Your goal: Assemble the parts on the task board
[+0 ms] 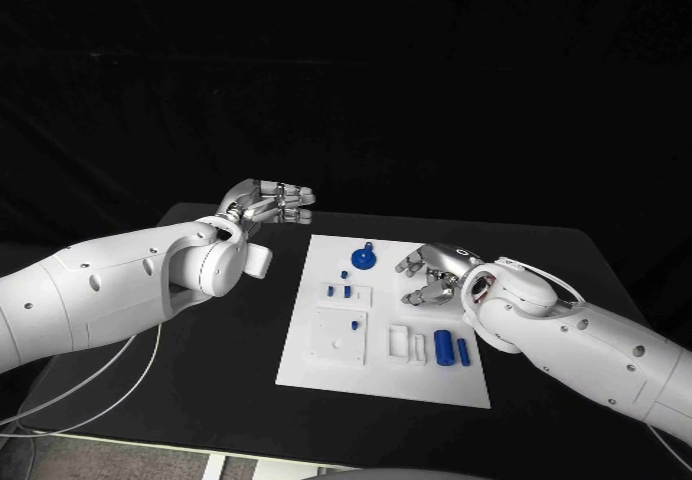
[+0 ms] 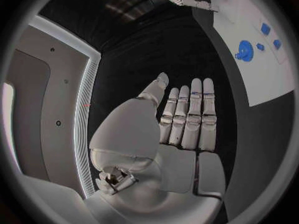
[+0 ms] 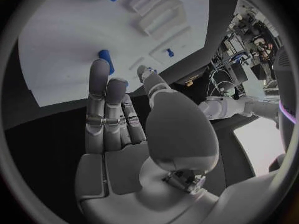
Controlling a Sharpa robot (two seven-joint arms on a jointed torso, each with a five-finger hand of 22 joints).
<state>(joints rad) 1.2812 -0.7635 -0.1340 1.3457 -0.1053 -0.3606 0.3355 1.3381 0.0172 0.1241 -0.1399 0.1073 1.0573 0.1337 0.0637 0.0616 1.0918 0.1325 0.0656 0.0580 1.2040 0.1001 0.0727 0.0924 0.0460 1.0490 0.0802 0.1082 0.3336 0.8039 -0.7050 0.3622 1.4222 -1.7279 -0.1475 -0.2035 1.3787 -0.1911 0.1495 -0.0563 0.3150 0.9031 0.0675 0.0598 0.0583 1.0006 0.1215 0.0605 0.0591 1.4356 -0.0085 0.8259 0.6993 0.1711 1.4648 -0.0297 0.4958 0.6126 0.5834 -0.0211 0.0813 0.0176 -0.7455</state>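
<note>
The white task board (image 1: 335, 362) lies in the middle of the black table. A round blue part (image 1: 364, 258) sits near its far edge, three small blue pieces (image 1: 338, 291) stand just in front of it, and two blue blocks (image 1: 451, 347) lie at the near right. My right hand (image 1: 433, 275) hovers over the board's right edge with nothing in it; in the right wrist view its fingers (image 3: 106, 109) stretch toward a blue part (image 3: 105, 59). My left hand (image 1: 274, 203) is raised beyond the board's far left corner, its fingers (image 2: 190, 114) straight, together and empty.
Bare black tabletop (image 1: 231, 340) flanks the board on both sides. Raised white blocks (image 1: 404, 342) and a square white plate (image 1: 342, 334) stand on the board's near half. The table's near edge (image 1: 173, 445) runs close to my body.
</note>
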